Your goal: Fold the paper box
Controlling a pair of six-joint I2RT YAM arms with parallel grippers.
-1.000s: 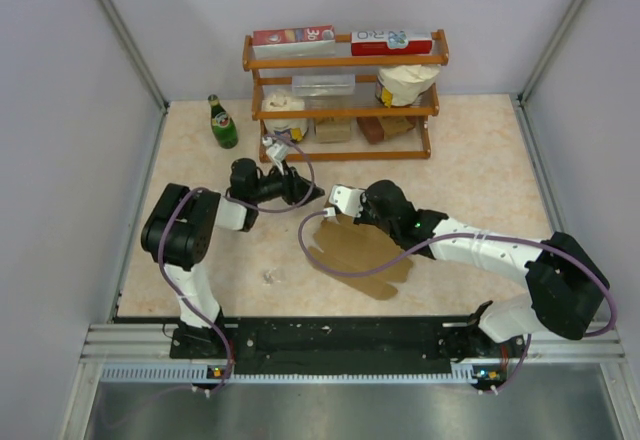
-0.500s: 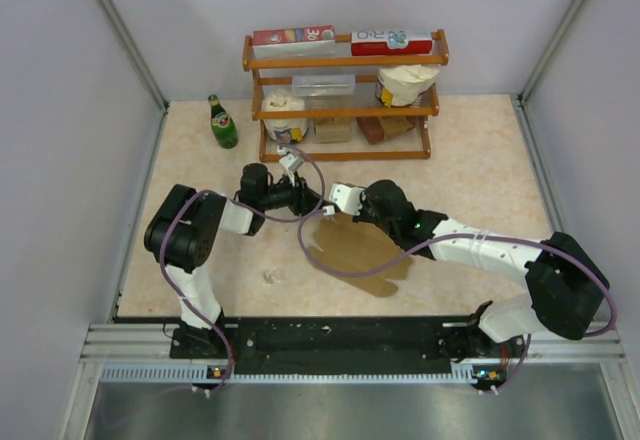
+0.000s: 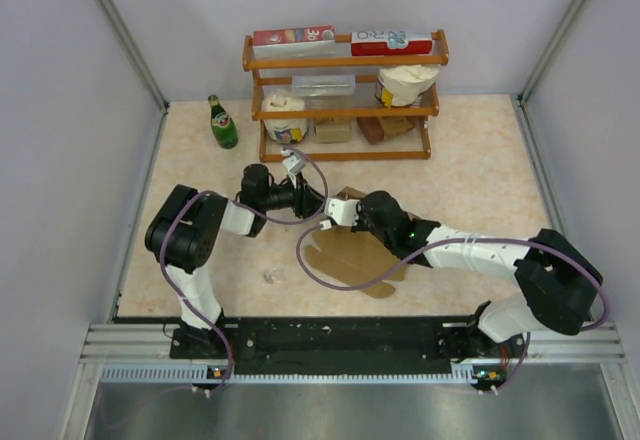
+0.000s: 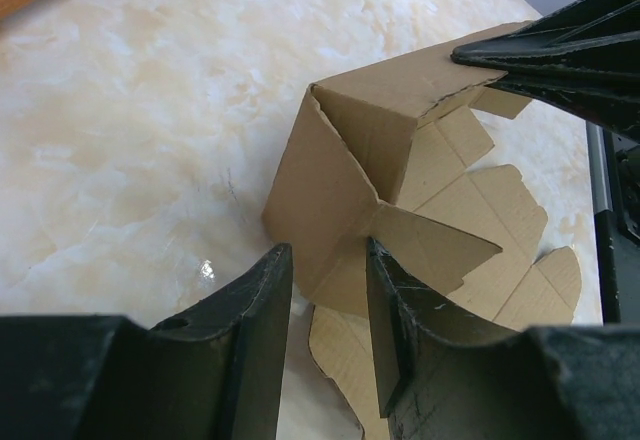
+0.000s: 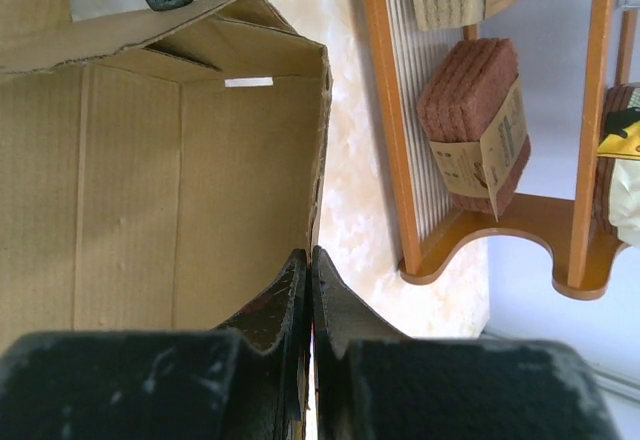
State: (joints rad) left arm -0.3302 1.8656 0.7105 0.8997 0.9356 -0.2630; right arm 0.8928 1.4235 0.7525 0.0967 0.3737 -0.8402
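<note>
Pressing its fingers together, my right gripper (image 5: 310, 260) pinches the edge of a raised panel of the paper box (image 5: 190, 210). Its wrist view shows the wooden shelf (image 5: 385, 130) just to the far side. My left gripper (image 4: 325, 260) is partly spread around the box's folded corner, a gap seen only in its own view. The other flaps lie flat on the table (image 3: 470, 180).
</note>
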